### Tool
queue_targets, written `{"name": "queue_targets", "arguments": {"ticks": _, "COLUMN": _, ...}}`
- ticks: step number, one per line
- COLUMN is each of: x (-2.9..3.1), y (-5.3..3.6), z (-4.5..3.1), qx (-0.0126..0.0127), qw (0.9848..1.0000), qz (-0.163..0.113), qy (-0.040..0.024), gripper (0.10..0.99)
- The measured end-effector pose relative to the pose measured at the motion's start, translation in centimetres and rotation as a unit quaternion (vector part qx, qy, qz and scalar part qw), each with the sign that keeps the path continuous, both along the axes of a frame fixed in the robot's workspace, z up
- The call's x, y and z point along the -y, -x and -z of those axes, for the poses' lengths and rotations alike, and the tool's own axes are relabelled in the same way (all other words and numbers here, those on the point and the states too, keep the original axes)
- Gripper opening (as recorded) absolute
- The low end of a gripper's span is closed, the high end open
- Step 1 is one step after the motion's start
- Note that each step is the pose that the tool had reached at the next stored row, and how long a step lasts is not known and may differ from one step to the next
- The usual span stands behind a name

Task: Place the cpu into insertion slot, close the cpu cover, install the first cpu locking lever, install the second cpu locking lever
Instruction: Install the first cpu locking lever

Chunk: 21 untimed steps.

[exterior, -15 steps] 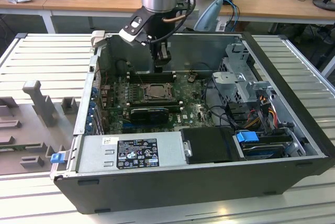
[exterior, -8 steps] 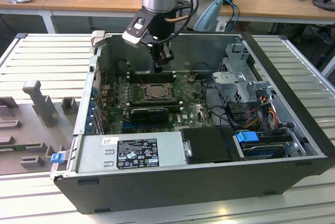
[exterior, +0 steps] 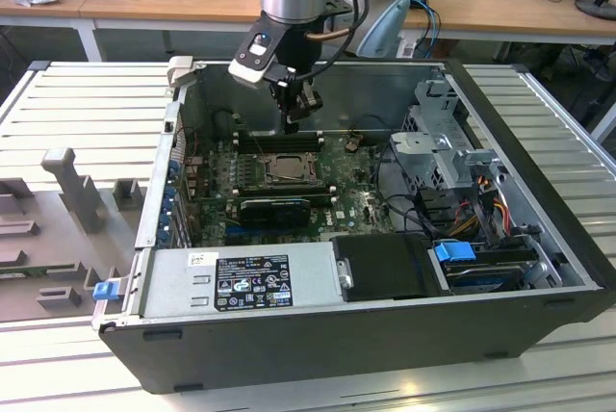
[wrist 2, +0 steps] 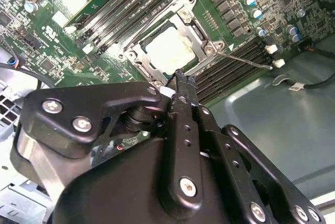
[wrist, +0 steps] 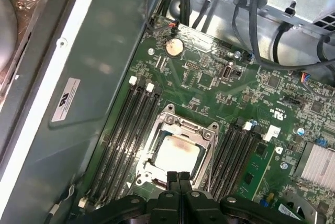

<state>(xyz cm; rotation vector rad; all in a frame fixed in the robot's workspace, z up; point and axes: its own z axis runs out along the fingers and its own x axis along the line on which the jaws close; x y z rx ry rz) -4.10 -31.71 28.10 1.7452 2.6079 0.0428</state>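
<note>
First wrist view: tool (wrist: pixel 178 175), closed together, hovers near the seated cpu (wrist: pixel 175 153).

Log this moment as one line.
cpu: seated | cpu cover: down | locking lever: sticking out | gripper: shut, over cover edge

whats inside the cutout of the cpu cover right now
The cpu shows through the cutout of the cpu cover: its pale metal top, lying flat. The cover hides the cpu's edges, and whatever lies under the cpu is covered.
</note>
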Motion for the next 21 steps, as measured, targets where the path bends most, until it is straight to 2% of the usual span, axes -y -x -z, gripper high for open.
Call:
{"name": "queue_targets", "arguments": {"ticks": 13, "x": 0.0, "y": 0.0, "z": 0.0, "qx": 0.0, "qw": 0.9995, "qz": -0.031, "qy": 0.0, "gripper": 0.106}}
{"name": "queue_targets", "arguments": {"ticks": 21, "x": 0.0, "y": 0.0, "z": 0.0, "qx": 0.0, "qw": 0.9981, "qz": -0.061, "qy": 0.0, "gripper": 0.106}}
